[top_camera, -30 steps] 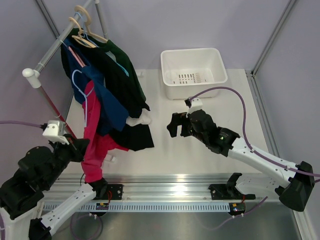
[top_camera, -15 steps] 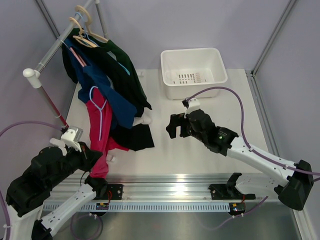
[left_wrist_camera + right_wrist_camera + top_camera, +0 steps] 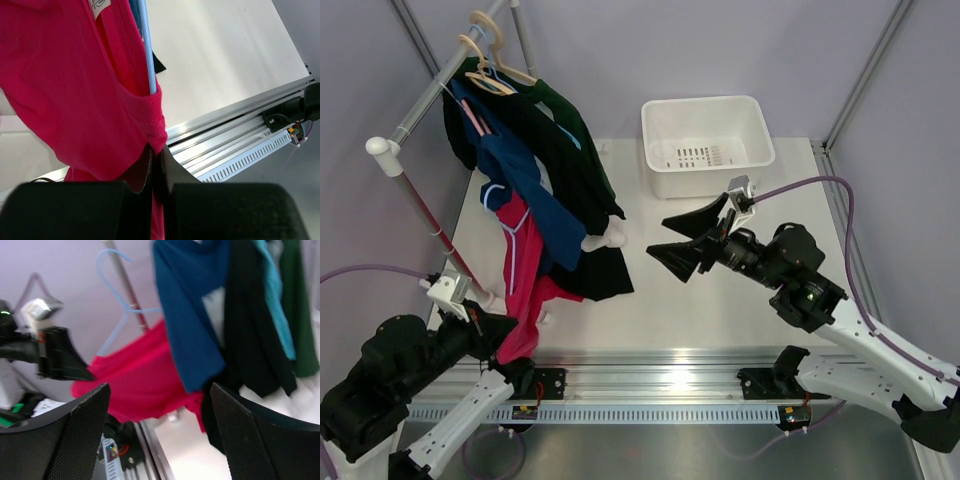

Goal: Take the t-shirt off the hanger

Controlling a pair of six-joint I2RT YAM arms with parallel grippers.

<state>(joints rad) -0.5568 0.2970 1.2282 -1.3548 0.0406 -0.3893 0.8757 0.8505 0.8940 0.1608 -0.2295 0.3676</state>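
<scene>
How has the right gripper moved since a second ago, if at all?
Yes. The right gripper has shifted away from the front rail, toward the white basket, and turned to point left.

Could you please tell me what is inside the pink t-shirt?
The blue hanger: its wire runs down into the t-shirt. Its lower part is covered by the cloth.

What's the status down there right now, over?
Left gripper shut on t-shirt. Right gripper open, empty, mid-air. Hanger still inside t-shirt. Navy shirt overlaps it.
</scene>
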